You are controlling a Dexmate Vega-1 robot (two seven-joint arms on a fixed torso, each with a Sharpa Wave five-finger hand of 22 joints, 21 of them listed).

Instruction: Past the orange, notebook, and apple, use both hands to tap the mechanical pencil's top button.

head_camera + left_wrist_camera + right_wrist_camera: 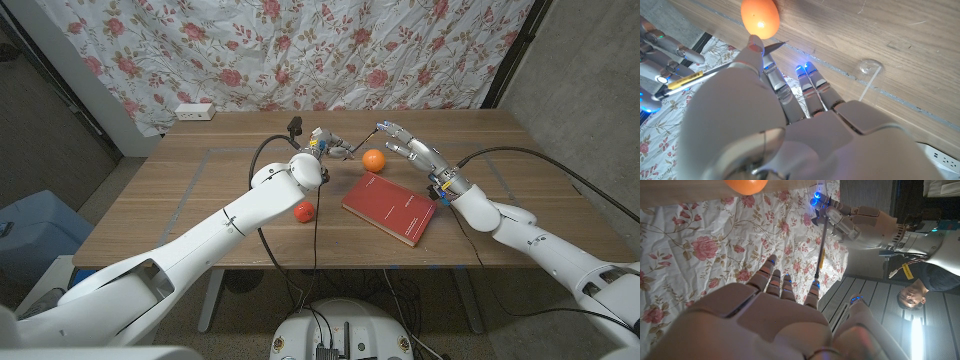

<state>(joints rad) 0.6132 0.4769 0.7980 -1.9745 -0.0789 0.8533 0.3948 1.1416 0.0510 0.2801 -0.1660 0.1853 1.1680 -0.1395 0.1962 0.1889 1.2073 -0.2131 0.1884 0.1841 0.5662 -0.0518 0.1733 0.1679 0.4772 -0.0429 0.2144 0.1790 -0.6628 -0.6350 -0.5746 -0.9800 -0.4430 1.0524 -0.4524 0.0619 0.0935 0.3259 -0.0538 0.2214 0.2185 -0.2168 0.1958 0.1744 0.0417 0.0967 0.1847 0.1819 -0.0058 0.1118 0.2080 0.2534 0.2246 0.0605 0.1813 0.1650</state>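
Note:
My left hand (322, 142) is raised over the table's far middle and pinches a slim mechanical pencil (343, 150) with a yellow band (690, 79). The pencil (821, 245) points toward my right hand (408, 147), which is raised with its fingers spread. One right fingertip (814, 287) is at the pencil's free end; I cannot tell whether it touches. The orange (373, 160) lies on the table under the two hands. Nearer me are the red notebook (390, 210) and, to its left, the red apple (304, 211).
The wooden table (170, 210) has faint tape lines on its left half. A white power strip (193, 112) lies at its far left edge before a floral curtain (260, 50). A person (912, 297) is at the edge of the right wrist view.

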